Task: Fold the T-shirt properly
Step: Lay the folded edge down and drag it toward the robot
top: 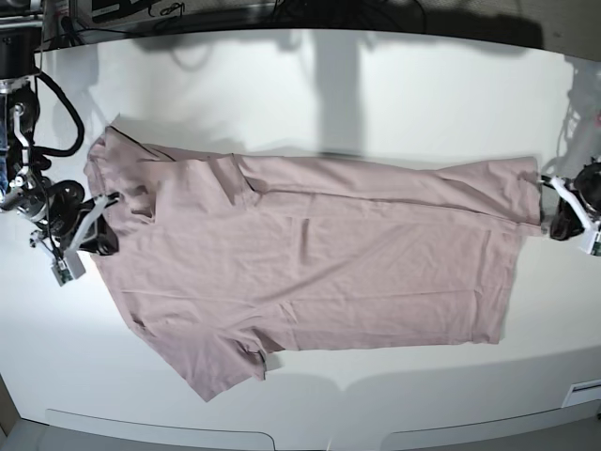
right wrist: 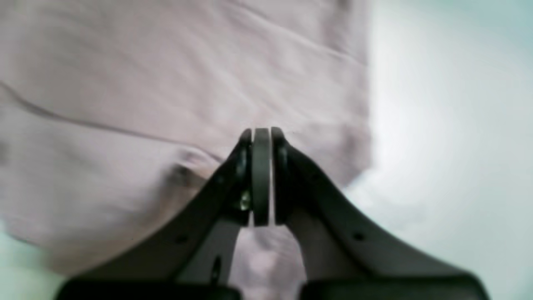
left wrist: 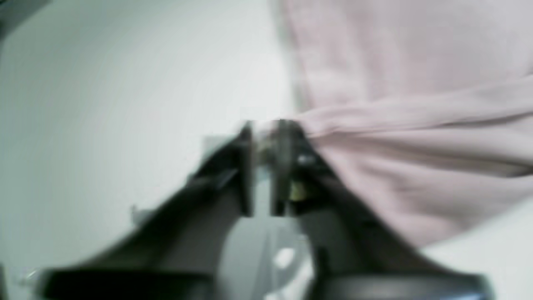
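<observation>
The dusty-pink T-shirt (top: pixel 310 263) lies spread across the white table (top: pixel 376 94), with the sleeves and neck end to the left and the hem to the right. My left gripper (top: pixel 556 218) is at the hem's far corner. In the left wrist view it (left wrist: pixel 266 129) is slightly open beside a bunched corner of the shirt (left wrist: pixel 416 125). My right gripper (top: pixel 101 240) is at the shoulder end. In the right wrist view it (right wrist: pixel 261 133) is shut, with shirt cloth (right wrist: pixel 145 83) around and under the fingers. The far edge lies loose between the two grippers.
Cables and dark equipment (top: pixel 122 11) lie along the back left edge. The right arm's black hose (top: pixel 56 103) loops at the far left. The table's front edge (top: pixel 310 432) runs just below the near sleeve (top: pixel 221 362). Bare table shows behind the shirt.
</observation>
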Robot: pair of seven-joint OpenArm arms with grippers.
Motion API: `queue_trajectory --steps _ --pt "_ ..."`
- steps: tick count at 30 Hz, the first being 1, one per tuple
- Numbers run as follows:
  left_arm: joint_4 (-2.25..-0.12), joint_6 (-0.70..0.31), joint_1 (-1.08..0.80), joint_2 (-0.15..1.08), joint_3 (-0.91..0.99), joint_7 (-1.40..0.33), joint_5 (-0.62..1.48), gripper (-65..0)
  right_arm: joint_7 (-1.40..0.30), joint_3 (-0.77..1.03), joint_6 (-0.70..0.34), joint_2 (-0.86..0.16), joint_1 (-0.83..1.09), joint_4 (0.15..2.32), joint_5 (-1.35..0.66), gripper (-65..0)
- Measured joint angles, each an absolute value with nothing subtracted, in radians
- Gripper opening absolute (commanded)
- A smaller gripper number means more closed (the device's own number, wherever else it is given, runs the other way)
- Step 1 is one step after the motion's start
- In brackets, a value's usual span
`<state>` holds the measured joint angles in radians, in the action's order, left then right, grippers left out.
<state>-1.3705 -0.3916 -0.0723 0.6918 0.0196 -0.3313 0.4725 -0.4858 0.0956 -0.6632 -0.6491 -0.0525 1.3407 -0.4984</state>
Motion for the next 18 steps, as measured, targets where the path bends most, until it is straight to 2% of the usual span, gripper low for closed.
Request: queue_trajectory --steps 6,11,18 --pt "-1.405 -0.393 -0.081 0.576 0.020 -0.395 0.480 -65.0 -0.646 0.096 -0.662 -0.575 -0.047 1.339 -0.641 -65.0" --pt "-1.398 -0.393 -0.081 0.498 0.020 -0.393 0.476 -65.0 -0.677 0.096 -0.662 -0.511 -0.049 1.339 -0.664 -65.0" --pt "-1.220 -0.398 -0.092 0.421 0.025 -0.206 0.359 -65.0 -0.640 0.096 -0.652 -0.448 -0.027 1.285 -0.470 -65.0"
